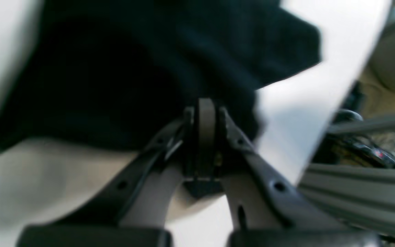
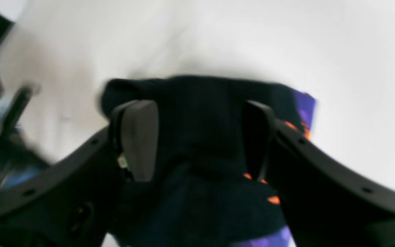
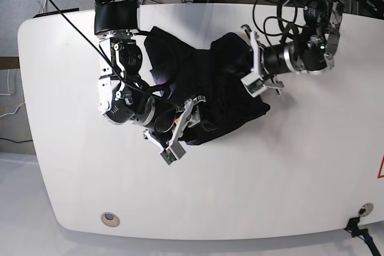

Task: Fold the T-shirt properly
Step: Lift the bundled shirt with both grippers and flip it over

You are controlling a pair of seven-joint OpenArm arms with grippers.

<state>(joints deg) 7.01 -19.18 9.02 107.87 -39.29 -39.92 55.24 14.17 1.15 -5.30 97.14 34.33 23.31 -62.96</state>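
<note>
Left wrist view: my left gripper has its fingers pressed together, pinching an edge of the T-shirt. The black cloth spreads ahead of and above my fingertips and lies on the white table. The picture is blurred, so I cannot tell which hem or sleeve I have.

Right wrist view: my right gripper has its fingers spread, with a thick bunch of the black shirt sitting between them. The left pad shows clearly, pale and bare. The other finger is dark against the cloth, and I cannot tell if either one presses the fabric. Purple and orange print peeks out at the right edge of the bunch and again low down near my palm.

Base view: the shirt is a crumpled heap around the table's middle, toward the far edge. Its long axis runs roughly from the far left of this view down to the near right. My right arm, on this view's left, reaches in at the heap's near edge; my left arm, on this view's right, holds the heap's right side. Both sit right at the cloth, one on each flank. I judge that the next move depends on pulling apart across that axis to spread the heap flat before any fold
</note>
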